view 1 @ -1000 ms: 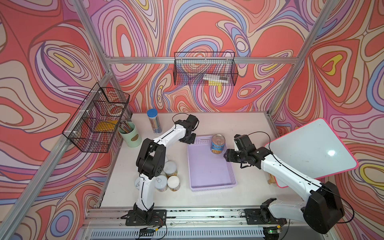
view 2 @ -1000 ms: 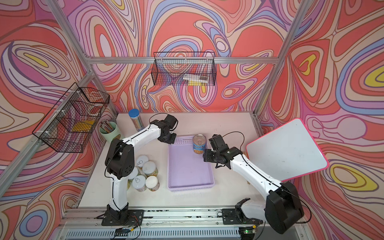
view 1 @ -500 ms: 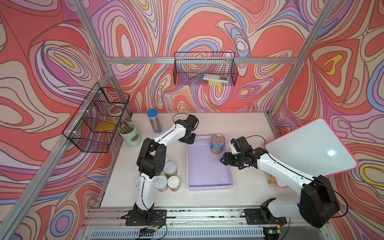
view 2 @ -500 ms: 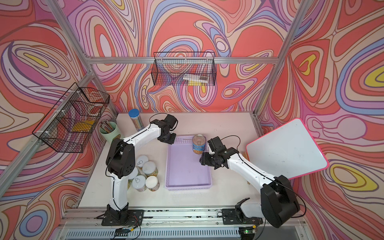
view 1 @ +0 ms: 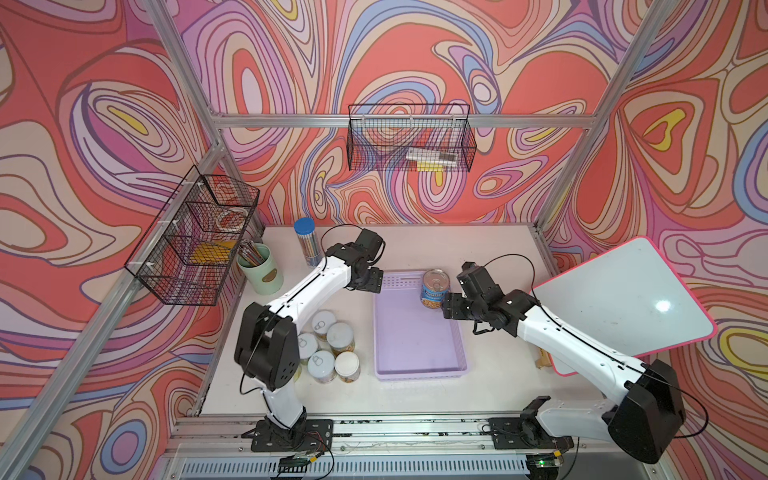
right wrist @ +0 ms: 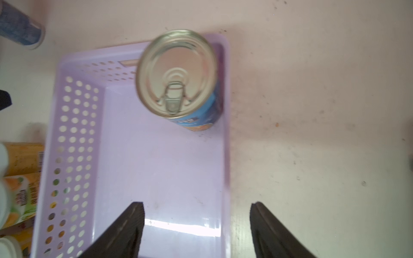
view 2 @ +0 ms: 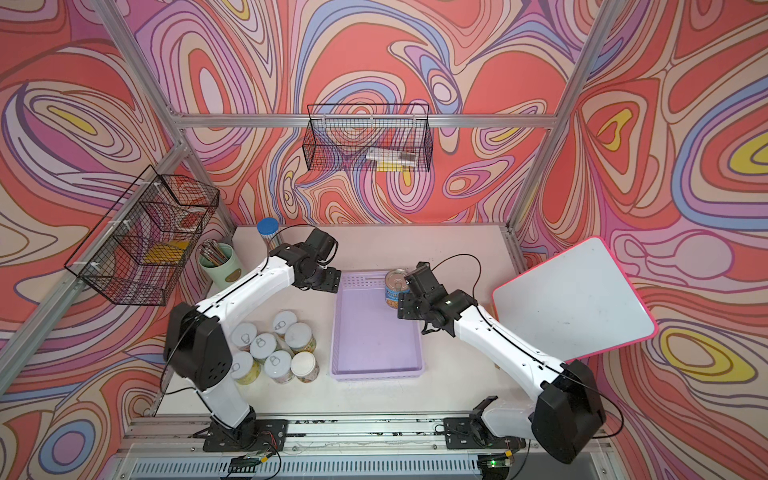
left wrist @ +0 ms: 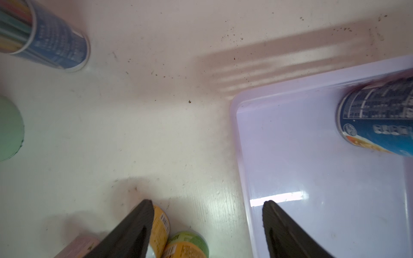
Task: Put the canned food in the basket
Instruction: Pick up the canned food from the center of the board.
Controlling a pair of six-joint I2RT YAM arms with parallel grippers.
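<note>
one upright blue can (view 1: 435, 288) in basket (view 1: 417, 337)

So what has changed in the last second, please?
The right pincer, open, edged toward the basket, near the blue can. The left pincer rose and moved left from the basket's far corner; its jaws stand open now. The basket and small cans hardly moved.

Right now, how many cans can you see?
8: one blue can in the basket, seven cans clustered beside the left arm; more may be hidden under it.
</note>
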